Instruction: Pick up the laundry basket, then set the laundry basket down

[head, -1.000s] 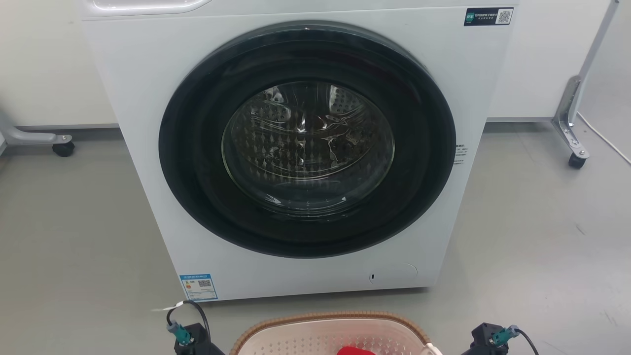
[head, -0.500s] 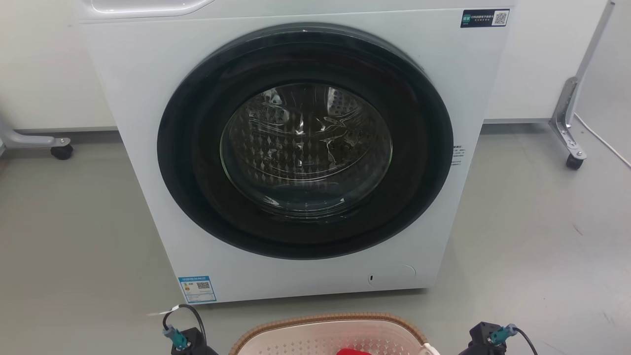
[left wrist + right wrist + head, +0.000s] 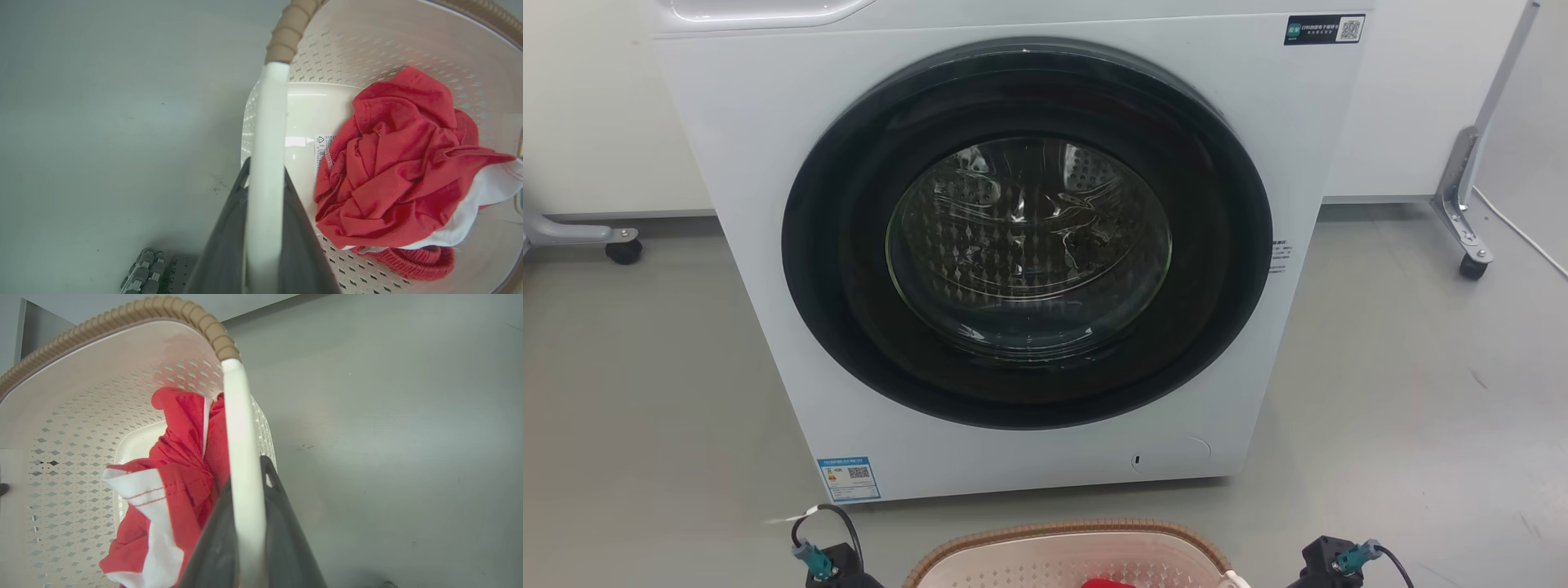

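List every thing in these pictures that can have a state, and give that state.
washing machine door: shut.
laundry basket: upright, gripped at both side handles.
red garment: crumpled inside the basket.
left gripper: shut on a basket handle.
right gripper: shut on the other handle.

No wording I can read, washing machine (image 3: 768,163) beyond my left gripper (image 3: 265,171), black QR sticker (image 3: 1324,29) upper right, blue QR sticker (image 3: 849,478) lower left, laundry basket (image 3: 367,49) floor label (image 3: 320,147) just past that gripper, recycling triangle, barcode
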Available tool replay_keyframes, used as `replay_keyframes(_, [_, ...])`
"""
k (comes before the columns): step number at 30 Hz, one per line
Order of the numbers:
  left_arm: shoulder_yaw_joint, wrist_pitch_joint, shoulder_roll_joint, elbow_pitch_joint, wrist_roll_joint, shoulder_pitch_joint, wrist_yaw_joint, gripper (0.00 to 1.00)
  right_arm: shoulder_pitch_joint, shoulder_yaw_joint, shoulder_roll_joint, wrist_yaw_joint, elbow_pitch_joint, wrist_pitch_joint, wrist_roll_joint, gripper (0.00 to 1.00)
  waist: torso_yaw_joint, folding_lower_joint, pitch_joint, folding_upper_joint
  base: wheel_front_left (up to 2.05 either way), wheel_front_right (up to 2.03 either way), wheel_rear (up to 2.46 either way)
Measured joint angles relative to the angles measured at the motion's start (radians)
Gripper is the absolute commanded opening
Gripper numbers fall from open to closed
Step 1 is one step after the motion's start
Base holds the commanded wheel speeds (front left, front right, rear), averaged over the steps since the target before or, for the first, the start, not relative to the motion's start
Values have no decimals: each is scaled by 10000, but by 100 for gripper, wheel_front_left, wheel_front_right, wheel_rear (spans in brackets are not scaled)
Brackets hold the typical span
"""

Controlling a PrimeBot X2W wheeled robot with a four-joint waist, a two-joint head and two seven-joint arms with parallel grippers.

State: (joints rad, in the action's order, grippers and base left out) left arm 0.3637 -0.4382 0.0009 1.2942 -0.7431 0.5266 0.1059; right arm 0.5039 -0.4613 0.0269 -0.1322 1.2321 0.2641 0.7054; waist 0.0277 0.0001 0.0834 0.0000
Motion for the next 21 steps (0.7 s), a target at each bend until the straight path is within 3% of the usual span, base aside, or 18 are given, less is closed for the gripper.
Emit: replay_keyframes(21, [17,102,4,2,-38,-4,-2,0,3,-293,75,0,-182,-19,174,0,3,0,-151,0,0,0,0])
